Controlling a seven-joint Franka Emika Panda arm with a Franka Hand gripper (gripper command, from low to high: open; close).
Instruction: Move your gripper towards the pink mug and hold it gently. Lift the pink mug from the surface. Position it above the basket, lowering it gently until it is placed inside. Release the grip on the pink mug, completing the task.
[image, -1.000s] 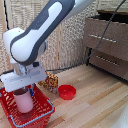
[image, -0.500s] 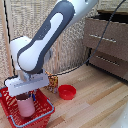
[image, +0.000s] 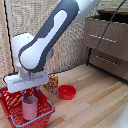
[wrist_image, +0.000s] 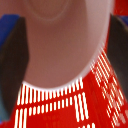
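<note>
**Releasing the mug into the basket**

Over the basket (image: 44, 113) at the exterior view's left, I hang with the pink mug (image: 29, 107) between my fingers. My gripper (image: 29, 93) is part open at the mug's upper part, one dark finger (wrist_image: 11, 60) on each side of its wall, letting it go. From the exterior view the mug's lower half already sits below the basket's rim, so I judge it is inside the basket, though I cannot tell whether its base touches the floor yet. My wrist view shows the mug filling most of the picture, with the red slotted basket floor (wrist_image: 65, 105) beneath it.

To finish well, I should keep clear of the near rim and the handle. I should part my jaws further, just enough to free the mug, then rise straight up without dragging it over.

Beside the basket stand a red bowl (image: 67, 92) and a small box (image: 52, 83), both well clear.
</note>
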